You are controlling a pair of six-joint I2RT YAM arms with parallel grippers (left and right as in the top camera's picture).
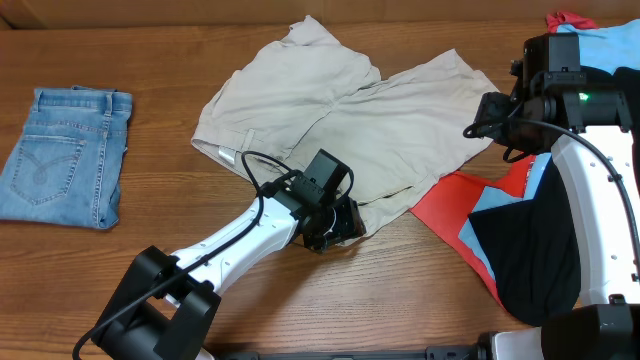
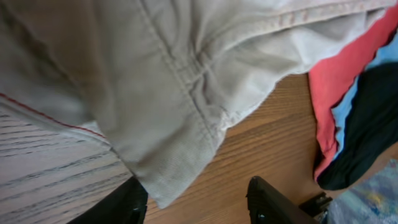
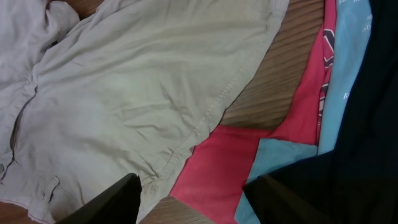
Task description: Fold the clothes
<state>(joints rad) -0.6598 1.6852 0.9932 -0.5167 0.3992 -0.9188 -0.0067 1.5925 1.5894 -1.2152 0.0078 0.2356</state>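
Note:
Light beige khaki shorts (image 1: 340,110) lie spread out across the middle of the table, also seen in the left wrist view (image 2: 155,81) and the right wrist view (image 3: 124,93). My left gripper (image 1: 335,225) sits low at the shorts' near hem. Its jaws (image 2: 196,205) stand apart, and the hem's corner hangs between them, close to the left finger (image 2: 124,208). My right gripper (image 1: 492,118) hovers over the shorts' right edge. In its own view (image 3: 189,202) it is open, with nothing between its fingers.
Folded denim-blue jeans (image 1: 65,155) lie at the far left. A pile of red (image 3: 217,168), light-blue (image 3: 348,81) and black (image 1: 535,250) garments lies at the right, touching the shorts' right hem. Bare wood (image 1: 400,290) shows near the front.

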